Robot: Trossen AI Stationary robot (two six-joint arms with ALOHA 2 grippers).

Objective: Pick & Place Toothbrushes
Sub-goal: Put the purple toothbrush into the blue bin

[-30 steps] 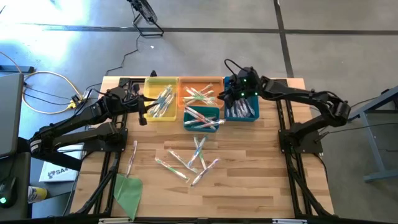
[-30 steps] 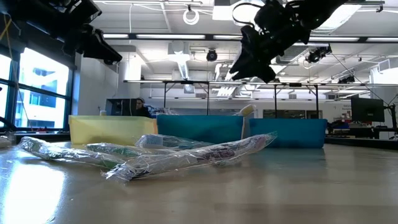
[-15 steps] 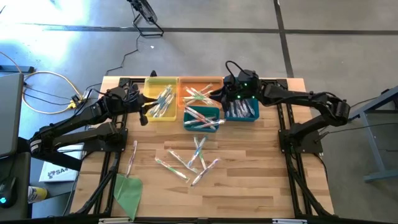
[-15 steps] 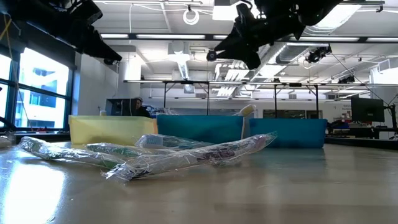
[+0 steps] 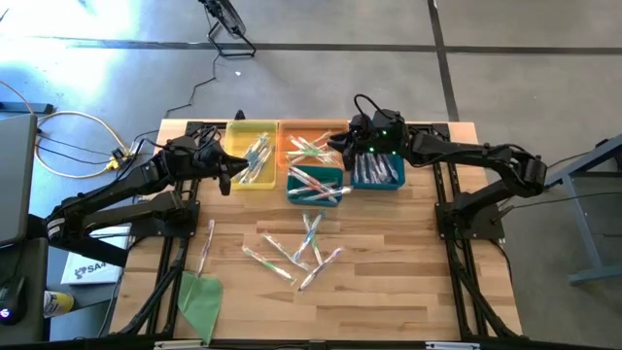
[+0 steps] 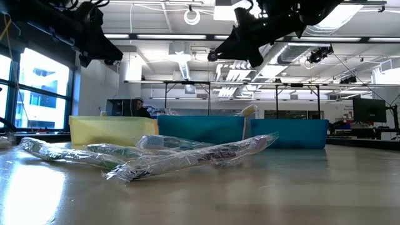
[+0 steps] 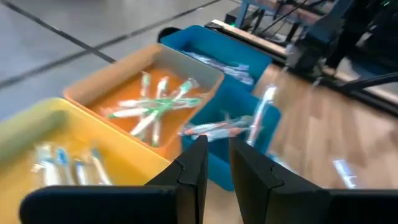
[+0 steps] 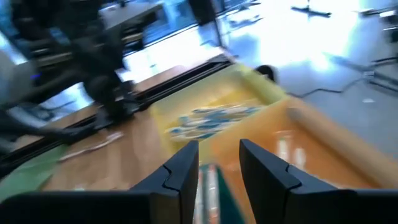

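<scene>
On the wooden slatted bench (image 5: 389, 292), four small plastic bins sit in a cluster along the far edge: a yellow bin (image 5: 250, 156) toward the far left, an orange bin (image 5: 313, 146) beside it, a teal bin (image 5: 315, 184) just in front of the orange one, and a blue bin (image 5: 377, 172) to the right. Each already holds some thin clear-wrapped toothbrushes (image 5: 301, 248), while a loose heap of them lies mid-bench, with one stray near the left edge by a flat green cloth-like sheet (image 5: 200, 299) at the near left corner. The left gripper (image 5: 225, 170) hovers at the left rim of the yellow bin; its wrist view shows the fingers (image 7: 193, 168) with a narrow gap and nothing between them. The right gripper (image 5: 342, 148) hangs above the seam between the orange and blue bins; its fingers (image 8: 186, 163) stand a little apart, and a pale wrapped thing seems to show in the gap, though I cannot tell whether it is pinched or lies below. Judging from this, the heap remains to be sorted. The risks: the slick, overlapping wrappers could let a grasp drag two brushes up or slip, and a release over a bin seam could land a brush in the wrong bin.
</scene>
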